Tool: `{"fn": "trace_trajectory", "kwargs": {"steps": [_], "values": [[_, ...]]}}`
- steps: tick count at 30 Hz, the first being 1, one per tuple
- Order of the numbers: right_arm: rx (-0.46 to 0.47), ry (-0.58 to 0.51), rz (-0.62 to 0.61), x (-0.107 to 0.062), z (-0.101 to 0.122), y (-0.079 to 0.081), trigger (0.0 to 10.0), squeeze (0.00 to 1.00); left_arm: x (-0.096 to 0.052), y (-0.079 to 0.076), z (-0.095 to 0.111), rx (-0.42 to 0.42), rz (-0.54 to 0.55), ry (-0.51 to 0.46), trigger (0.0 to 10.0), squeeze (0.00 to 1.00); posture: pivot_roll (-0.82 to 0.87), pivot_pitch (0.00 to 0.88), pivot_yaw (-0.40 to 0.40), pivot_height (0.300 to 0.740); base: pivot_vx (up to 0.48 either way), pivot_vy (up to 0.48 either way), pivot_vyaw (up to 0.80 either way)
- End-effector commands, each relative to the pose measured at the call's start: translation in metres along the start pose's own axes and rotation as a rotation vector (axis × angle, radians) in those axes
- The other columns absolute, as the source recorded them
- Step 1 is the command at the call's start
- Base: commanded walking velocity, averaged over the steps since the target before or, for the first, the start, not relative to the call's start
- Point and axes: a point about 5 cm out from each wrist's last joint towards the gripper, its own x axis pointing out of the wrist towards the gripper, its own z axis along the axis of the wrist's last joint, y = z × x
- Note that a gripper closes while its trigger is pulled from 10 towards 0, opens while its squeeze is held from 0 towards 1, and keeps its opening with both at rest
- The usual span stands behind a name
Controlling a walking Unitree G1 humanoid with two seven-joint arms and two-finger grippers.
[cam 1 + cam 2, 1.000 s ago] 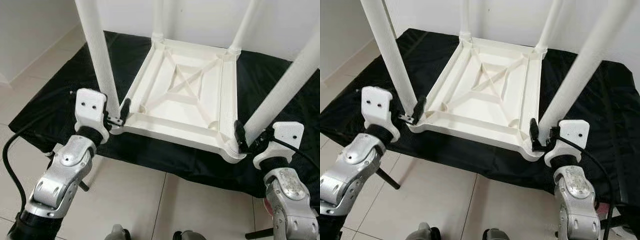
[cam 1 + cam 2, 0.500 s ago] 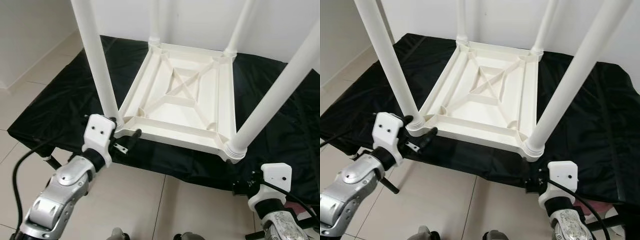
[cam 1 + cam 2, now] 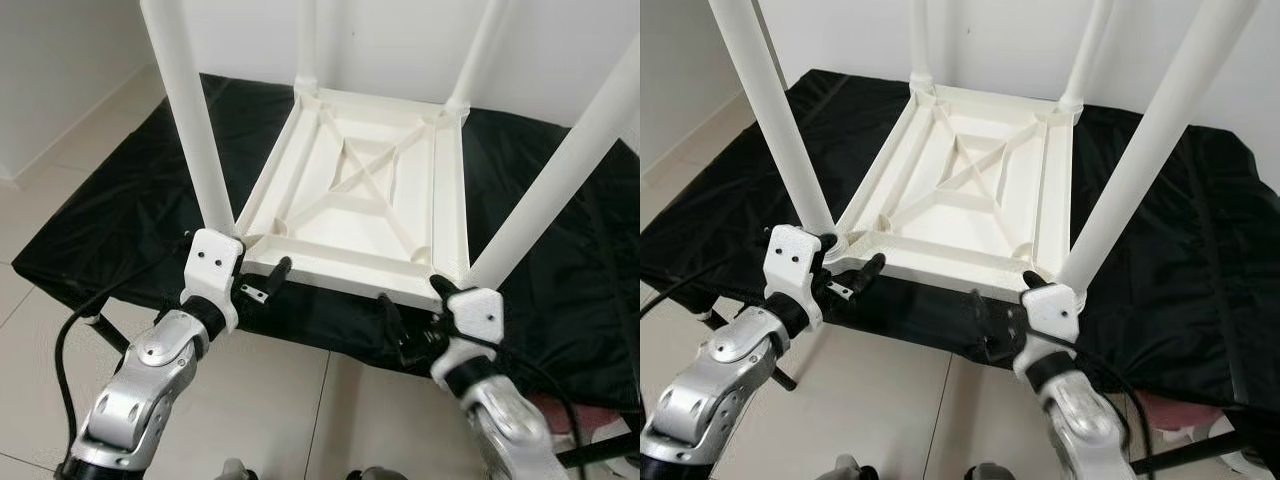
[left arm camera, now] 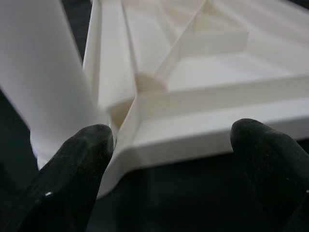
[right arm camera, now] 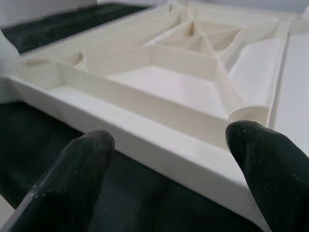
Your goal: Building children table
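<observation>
White plastic children's table (image 3: 365, 190) lies inverted, rigid and light; we judge its near rim graspable. Left gripper (image 3: 262, 285) at 7 o'clock and right gripper (image 3: 395, 325) at 5 o'clock both gape.

- The left gripper (image 3: 262, 288) let go of the near left leg (image 3: 190, 120) and drew back to the table's (image 3: 360, 190) front edge, fingers apart.
- The right gripper (image 3: 397, 325) left the near right leg (image 3: 560, 180), dropped away, then returned, open, below the front edge.
</observation>
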Motion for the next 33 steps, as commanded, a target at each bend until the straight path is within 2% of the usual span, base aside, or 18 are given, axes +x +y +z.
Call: {"fn": "trace_trajectory", "kwargs": {"steps": [1,3,4,7,8,13,15,17,19,22,25,30,32,33], "values": [[-0.032,0.073,-0.027,0.002,-0.013,-0.002,10.0,0.0,0.001,0.011,-0.011,0.022,0.203,0.059,10.0,0.0,-0.06,0.088,0.004,0.74,0.0,0.0,0.0],[-0.063,0.098,-0.043,0.005,-0.018,-0.004,10.0,0.0,0.002,0.012,-0.015,0.036,0.207,0.073,10.0,0.0,-0.06,0.088,0.004,0.74,0.0,0.0,0.0],[-0.091,0.147,-0.053,0.007,-0.023,-0.005,10.0,0.0,0.005,0.013,-0.018,0.051,0.219,0.108,10.0,0.0,-0.06,0.087,0.001,0.74,0.0,0.0,0.0],[-0.15,0.208,-0.103,0.017,-0.031,-0.011,10.0,0.0,0.017,0.015,-0.025,0.037,0.222,0.141,10.0,0.0,-0.06,0.093,-0.008,0.74,0.0,0.0,0.0],[-0.15,0.208,-0.103,0.017,-0.031,-0.011,10.0,0.0,0.017,0.015,-0.025,0.037,0.222,0.141,10.0,0.0,-0.06,0.093,-0.008,0.74,0.0,0.0,0.0],[-0.161,0.2,-0.248,0.042,-0.026,-0.029,10.0,0.0,0.055,0.02,-0.018,-0.017,0.244,0.088,10.0,0.0,-0.07,0.101,-0.008,0.74,0.0,0.0,0.0],[-0.161,0.2,-0.248,0.042,-0.026,-0.029,10.0,0.0,0.055,0.02,-0.018,-0.017,0.244,0.088,10.0,0.0,-0.07,0.101,-0.008,0.74,0.0,0.0,0.0],[-0.166,0.2,-0.273,0.048,-0.024,-0.035,10.0,0.0,0.069,0.02,-0.014,-0.021,0.234,0.08,10.0,0.0,-0.08,0.107,-0.005,0.74,0.0,0.0,0.0],[-0.166,0.2,-0.273,0.048,-0.024,-0.035,10.0,0.0,0.069,0.02,-0.014,-0.021,0.234,0.08,10.0,0.0,-0.08,0.107,-0.005,0.74,0.0,0.0,0.0],[-0.178,0.195,-0.284,0.055,-0.023,-0.04,10.0,0.0,0.083,0.017,-0.005,-0.021,0.211,0.059,10.0,0.0,-0.09,0.112,0.009,0.74,0.0,0.0,0.0],[-0.205,0.201,-0.321,0.059,-0.022,-0.047,10.0,0.0,0.088,0.014,0.001,-0.026,0.188,0.044,10.0,0.0,-0.09,0.114,0.012,0.74,0.0,0.0,0.0],[-0.206,0.176,-0.374,0.062,-0.018,-0.057,10.0,0.0,0.083,0.012,0.002,-0.034,0.151,0.016,10.0,0.0,-0.08,0.118,0.014,0.74,0.0,0.0,0.0],[-0.179,0.089,-0.306,0.062,-0.006,-0.048,10.0,0.0,0.072,0.01,0.007,-0.01,0.114,-0.035,10.0,0.0,-0.07,0.118,0.011,0.74,0.0,0.0,0.0],[-0.179,0.089,-0.306,0.062,-0.006,-0.048,10.0,0.0,0.072,0.01,0.007,-0.01,0.114,-0.035,10.0,0.0,-0.07,0.118,0.011,0.74,0.0,0.0,0.0]]}}
